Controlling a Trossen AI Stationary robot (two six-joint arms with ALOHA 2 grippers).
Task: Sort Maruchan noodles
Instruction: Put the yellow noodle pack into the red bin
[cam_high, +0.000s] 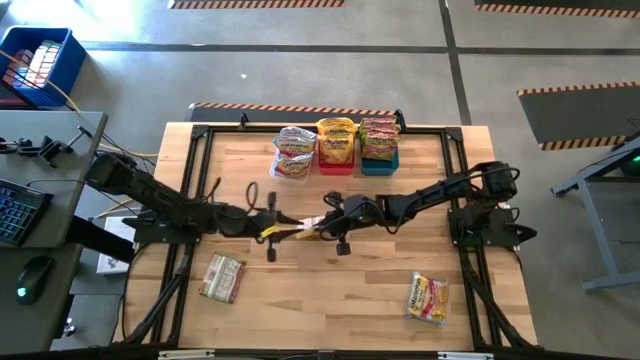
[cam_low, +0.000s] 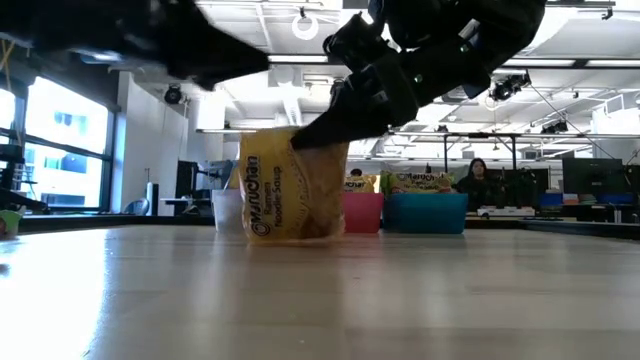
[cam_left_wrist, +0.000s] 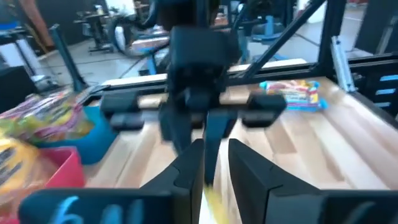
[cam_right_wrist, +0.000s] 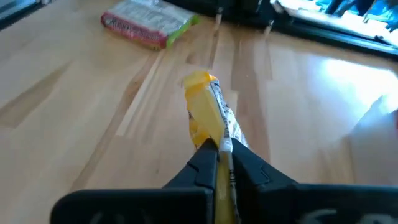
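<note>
A yellow-orange Maruchan packet is at mid-table between my two grippers. In the low view this packet stands on edge, with its lower edge at the table top. My right gripper comes from the table's right and is shut on it. My left gripper comes from the left with its fingers open. A strip of yellow shows between them; whether they touch it I cannot tell. Two more packets lie flat: a reddish-pink and green one and a yellow-red one. My right gripper pinches the yellow packet by its crimped end seam, at the upper corner on the table's right. The fingers slant down from the right. The packet hangs edge-on below and beyond them, its far end free.
Three bins stand in a row at the far edge: a clear one with silvery-white packets, a red one with yellow packets, a teal one with reddish packets. A black frame runs round the table. A person sits in the room behind.
</note>
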